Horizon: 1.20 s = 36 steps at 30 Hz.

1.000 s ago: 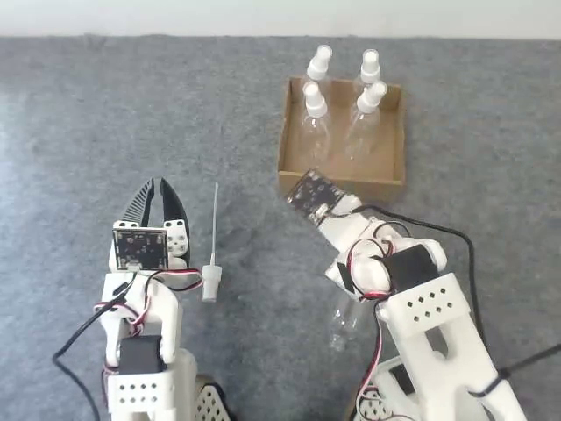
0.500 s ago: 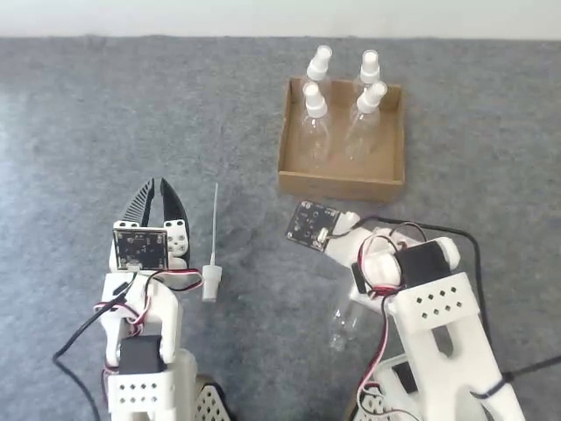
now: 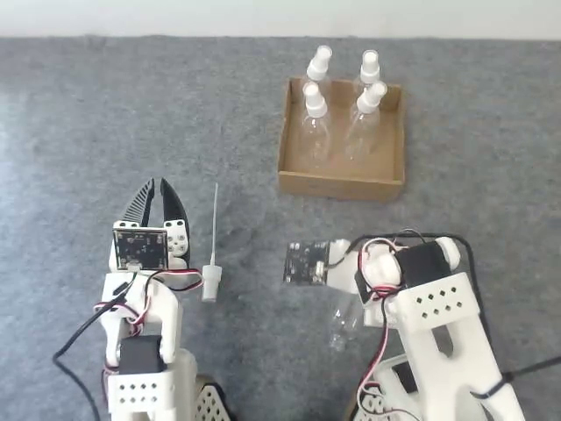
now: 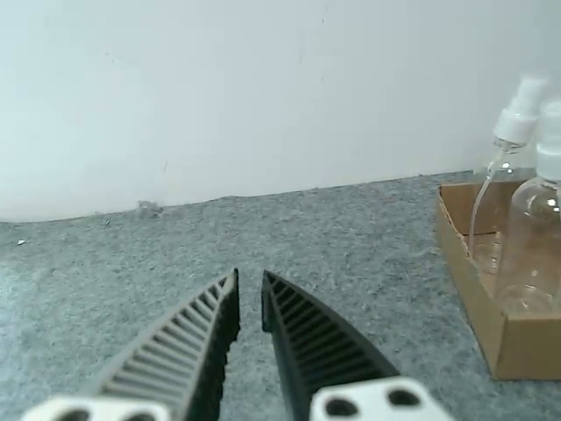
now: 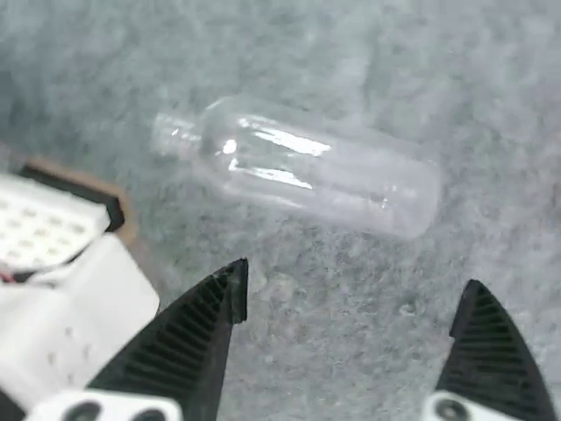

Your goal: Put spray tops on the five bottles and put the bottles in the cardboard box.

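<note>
Uncapped bottle (image 3: 344, 323) lies flat on the carpet (image 3: 88, 132); four spray bottles (image 3: 316, 132) stand in the cardboard box (image 3: 342, 182).
High view: box at 1 o'clock, uncapped bottle at 5 o'clock under the right arm, loose spray top (image 3: 210, 282) at 7 o'clock beside the left arm. Left wrist view: left gripper (image 4: 250, 276) nearly closed, empty. Right wrist view: right gripper (image 5: 355, 279) spread wide, empty, over the uncapped bottle (image 5: 298, 175).

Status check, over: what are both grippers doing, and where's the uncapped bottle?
Right gripper wide open above capless bottle, lying flat. Left gripper nearly shut, empty, beside loose spray top. Four capped bottles in cardboard box. Nothing between jaws and bottle.
</note>
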Tool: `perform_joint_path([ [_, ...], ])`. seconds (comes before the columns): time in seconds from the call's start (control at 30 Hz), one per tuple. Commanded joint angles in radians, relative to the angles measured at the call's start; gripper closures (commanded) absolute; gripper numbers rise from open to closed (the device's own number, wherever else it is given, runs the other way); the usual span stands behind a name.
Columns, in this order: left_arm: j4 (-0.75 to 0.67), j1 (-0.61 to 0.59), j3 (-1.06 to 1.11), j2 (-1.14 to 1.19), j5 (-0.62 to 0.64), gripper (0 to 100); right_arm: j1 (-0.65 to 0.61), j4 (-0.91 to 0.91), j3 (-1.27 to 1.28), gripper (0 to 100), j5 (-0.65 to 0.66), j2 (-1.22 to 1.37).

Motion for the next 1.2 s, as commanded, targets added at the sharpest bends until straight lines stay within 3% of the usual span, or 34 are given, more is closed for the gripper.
perform_joint_path([
  [0.0,-0.028,-0.006,-0.013,-0.018,0.009,96,0.013,0.044,-0.057,65.7,0.104,-0.025],
  [0.27,-0.028,-0.005,-0.013,-0.018,0.009,96,0.008,0.012,0.044,65.7,0.219,-0.025],
  [0.7,-0.028,-0.003,-0.013,-0.017,0.009,96,-0.096,-0.188,0.201,65.8,0.216,-0.025],
  [1.17,-0.026,-0.003,-0.013,-0.015,0.009,96,-0.101,-0.332,0.321,65.8,0.216,-0.024],
])
